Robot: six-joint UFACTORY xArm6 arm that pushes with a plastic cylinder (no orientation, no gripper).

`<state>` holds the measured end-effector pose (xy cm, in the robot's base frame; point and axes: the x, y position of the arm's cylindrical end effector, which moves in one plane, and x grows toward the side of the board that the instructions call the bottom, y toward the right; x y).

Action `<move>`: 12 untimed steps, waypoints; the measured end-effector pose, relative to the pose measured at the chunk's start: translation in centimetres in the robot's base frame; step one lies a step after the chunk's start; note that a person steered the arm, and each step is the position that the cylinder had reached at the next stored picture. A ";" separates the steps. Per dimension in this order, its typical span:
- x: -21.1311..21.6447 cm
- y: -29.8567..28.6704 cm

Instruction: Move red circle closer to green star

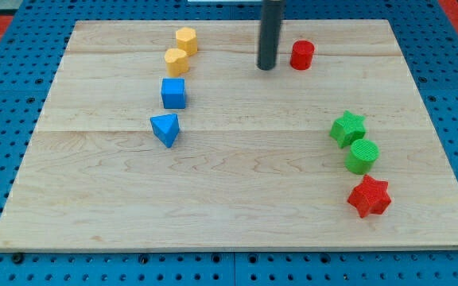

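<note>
My tip [266, 67] stands just to the view's left of the red circle [302, 55], not touching. Green star [347, 129] lies on the view's right, about mid-height. No pincer fitted, so no jaw state to report

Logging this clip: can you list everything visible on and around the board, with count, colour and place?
red circle: 1, red, near the view's top, right of centre
green star: 1, green, view's right, mid-height
green circle: 1, green, just below the green star, touching or nearly so
red star: 1, red, view's lower right
yellow blocks: 2, upper left; upper one, lower one; exact shapes unclear
blue cube: 1, blue, below the yellow blocks
blue triangle: 1, blue, left of centre
wooden board: 1, light wood, fills the view
blue pegboard: 1, blue, around the board
my tip: 1, dark rod, just left of the red circle, small gap
</note>
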<state>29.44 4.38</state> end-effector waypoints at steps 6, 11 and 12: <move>1.0 18.5; 5.8 11.0; 7.0 10.3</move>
<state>36.41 14.72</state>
